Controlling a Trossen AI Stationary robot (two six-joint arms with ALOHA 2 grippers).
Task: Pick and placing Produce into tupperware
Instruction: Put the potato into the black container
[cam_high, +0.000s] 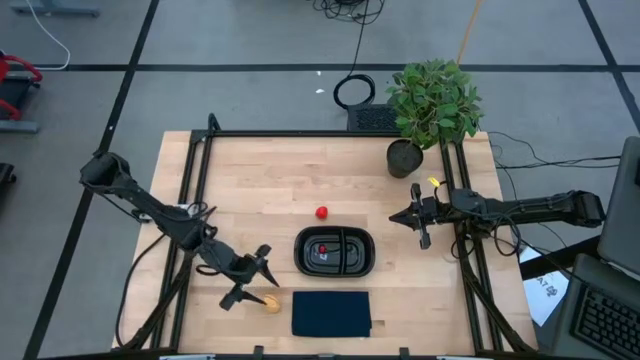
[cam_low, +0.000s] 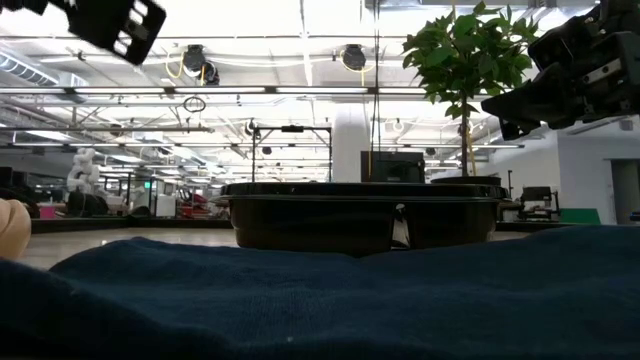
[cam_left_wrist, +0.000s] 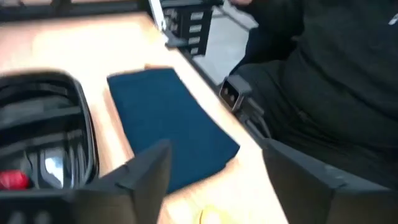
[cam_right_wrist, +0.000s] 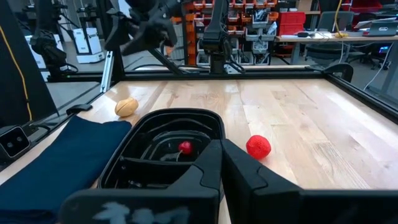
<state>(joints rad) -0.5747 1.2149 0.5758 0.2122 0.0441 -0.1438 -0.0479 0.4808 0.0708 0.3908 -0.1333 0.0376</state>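
The tan-orange ball (cam_high: 271, 302) rests on the table by the near edge, left of the blue cloth; it also shows in the right wrist view (cam_right_wrist: 126, 107). My left gripper (cam_high: 256, 279) hangs open above and just left of it, raised well off the table. The bright red ball (cam_high: 321, 212) lies on the wood just beyond the black tupperware (cam_high: 335, 251). A tiny dark red piece (cam_high: 322, 250) sits inside the tupperware. My right gripper (cam_high: 420, 222) waits shut at the table's right, raised and pointing toward the tupperware (cam_right_wrist: 165, 146).
A flat dark blue cloth (cam_high: 331, 313) lies near the table's near edge, right in front of the tupperware. A potted green plant (cam_high: 430, 105) stands at the far right corner. Black frame rails (cam_high: 190, 200) run along the table's sides. Bare wood shows between the tupperware and the far edge.
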